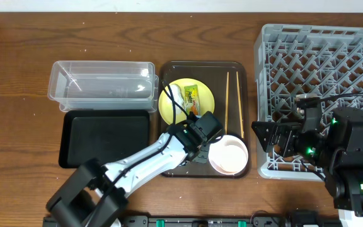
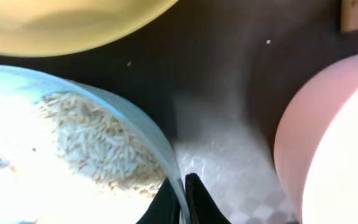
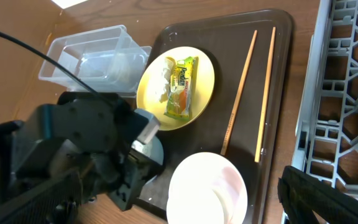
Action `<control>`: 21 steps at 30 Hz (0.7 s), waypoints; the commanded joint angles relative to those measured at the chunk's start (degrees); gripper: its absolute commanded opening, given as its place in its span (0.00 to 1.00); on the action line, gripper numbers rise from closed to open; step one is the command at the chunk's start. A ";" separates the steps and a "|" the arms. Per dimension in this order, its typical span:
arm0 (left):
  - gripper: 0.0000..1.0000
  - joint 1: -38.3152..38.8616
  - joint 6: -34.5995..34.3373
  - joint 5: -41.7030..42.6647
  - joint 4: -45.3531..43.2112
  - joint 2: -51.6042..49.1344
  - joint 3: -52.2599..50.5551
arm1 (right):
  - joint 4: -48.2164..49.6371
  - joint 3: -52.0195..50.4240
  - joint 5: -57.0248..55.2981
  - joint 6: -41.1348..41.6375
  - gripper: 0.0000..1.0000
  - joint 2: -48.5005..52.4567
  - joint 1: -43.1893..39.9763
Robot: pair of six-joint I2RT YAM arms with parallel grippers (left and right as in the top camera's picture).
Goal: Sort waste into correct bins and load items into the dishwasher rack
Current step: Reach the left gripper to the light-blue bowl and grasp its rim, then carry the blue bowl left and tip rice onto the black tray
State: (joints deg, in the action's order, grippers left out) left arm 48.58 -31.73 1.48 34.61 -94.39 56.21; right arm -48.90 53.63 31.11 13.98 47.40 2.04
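My left gripper is shut on the rim of the light-blue bowl, which holds white rice scraps. In the overhead view this gripper hides that bowl. The white-pinkish bowl stands to its right. The pale-yellow plate carries the snack wrapper and the white tissue. Two chopsticks lie on the tray's right side. My right gripper is open and empty at the grey rack's front-left corner. I cannot make out the small white cup.
The plate, bowls and chopsticks sit on a dark brown serving tray. The clear tub and the black tray lie to its left, both with nothing in them. Cables from the left arm cross the plate.
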 commanded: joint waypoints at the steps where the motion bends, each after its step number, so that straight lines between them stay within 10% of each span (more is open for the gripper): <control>1: 0.06 -0.02 0.72 0.83 2.91 4.96 4.42 | -0.17 1.01 0.11 -0.79 0.99 -0.13 -0.26; 9: 0.06 -10.40 4.22 9.49 9.35 18.23 7.65 | -0.20 1.01 -1.31 -0.79 0.99 -0.13 -0.26; 21: 0.06 -50.49 22.43 65.94 13.40 16.41 3.74 | -0.33 1.01 -1.31 -0.76 0.99 -0.13 -0.26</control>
State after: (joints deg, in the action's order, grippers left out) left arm 3.46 -16.29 46.94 47.59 -76.34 61.89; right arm -49.01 53.63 29.95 13.98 47.40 2.04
